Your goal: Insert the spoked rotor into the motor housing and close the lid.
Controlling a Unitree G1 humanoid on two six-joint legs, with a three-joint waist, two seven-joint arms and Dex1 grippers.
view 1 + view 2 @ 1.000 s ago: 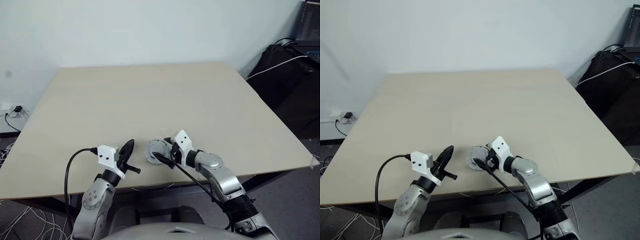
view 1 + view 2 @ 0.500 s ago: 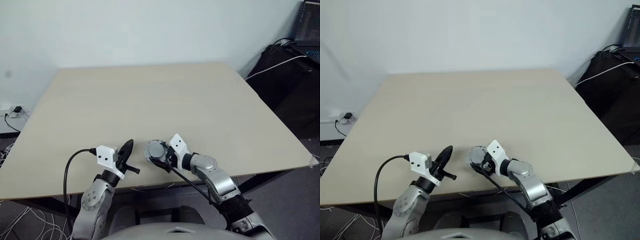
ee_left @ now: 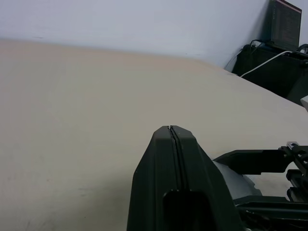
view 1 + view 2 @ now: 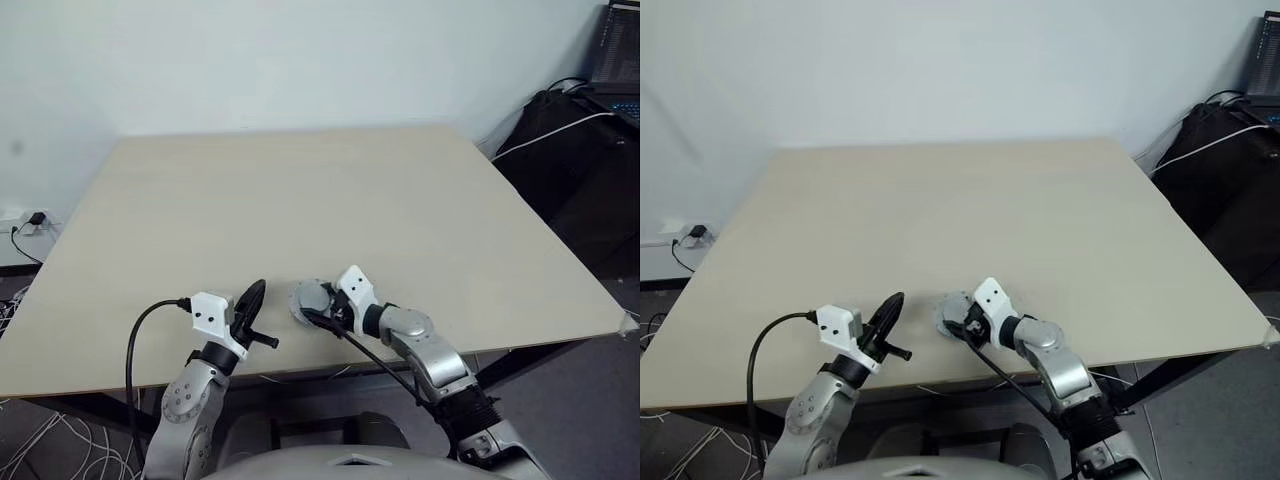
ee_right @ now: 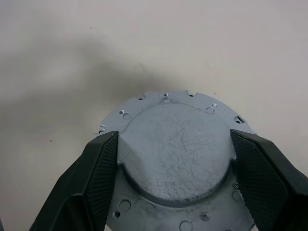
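A dull-grey round metal disc, the lid (image 5: 175,154), lies on the table near its front edge (image 4: 310,297). It has a raised round cap and a flat rim with small holes and notches. My right gripper (image 4: 318,310) reaches over it from the right, and its two black fingers (image 5: 103,163) press against opposite sides of the cap. My left gripper (image 4: 254,297) hangs shut and empty just left of the disc, pointing forward over the table (image 3: 171,132). The spoked rotor and the motor housing are hidden or out of view.
The beige table (image 4: 300,190) stretches far ahead of both grippers. Its front edge (image 4: 90,385) lies close behind them. Black bags and cables (image 4: 580,150) stand on the floor at the right. A socket with cables (image 4: 30,222) sits low on the wall at the left.
The right gripper's fingers have closed in from wide open onto the sides of the grey disc. The left gripper has not moved.
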